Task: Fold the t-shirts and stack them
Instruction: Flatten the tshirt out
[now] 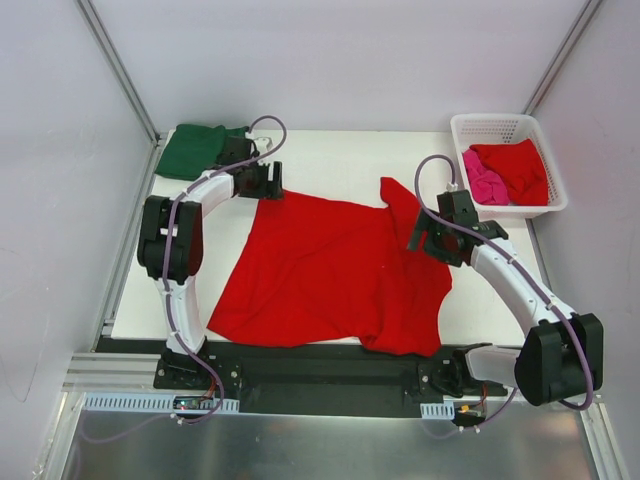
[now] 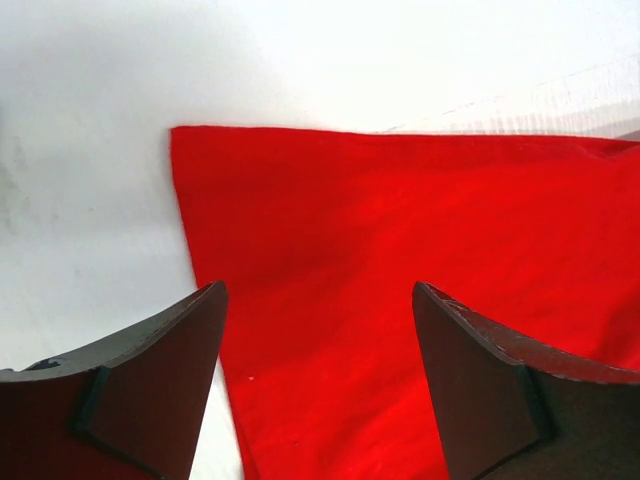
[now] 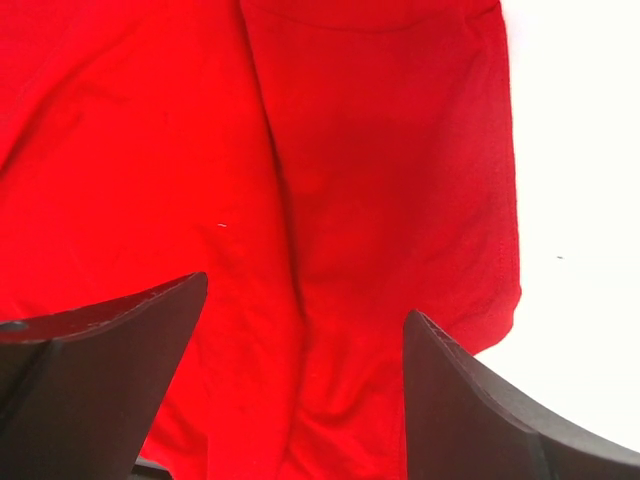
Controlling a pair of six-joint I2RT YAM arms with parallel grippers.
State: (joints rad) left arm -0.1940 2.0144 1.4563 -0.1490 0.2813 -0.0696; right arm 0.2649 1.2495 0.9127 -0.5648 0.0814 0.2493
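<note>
A bright red t-shirt (image 1: pixel 335 270) lies spread on the white table, one sleeve up at the far right. My left gripper (image 1: pixel 277 182) is open over its far left corner, which fills the left wrist view (image 2: pixel 400 260). My right gripper (image 1: pixel 425 238) is open over the shirt's right sleeve and side, seen as folds in the right wrist view (image 3: pixel 330 200). A dark green t-shirt (image 1: pixel 200 148) lies folded at the far left corner. Another red t-shirt (image 1: pixel 520 168) and a pink one (image 1: pixel 482 180) sit in the basket.
A white plastic lattice basket (image 1: pixel 497 127) stands at the far right corner. Metal frame posts run along the left (image 1: pixel 120 60) and right (image 1: pixel 560 60) edges. A black rail (image 1: pixel 320 370) carries both arm bases at the near edge.
</note>
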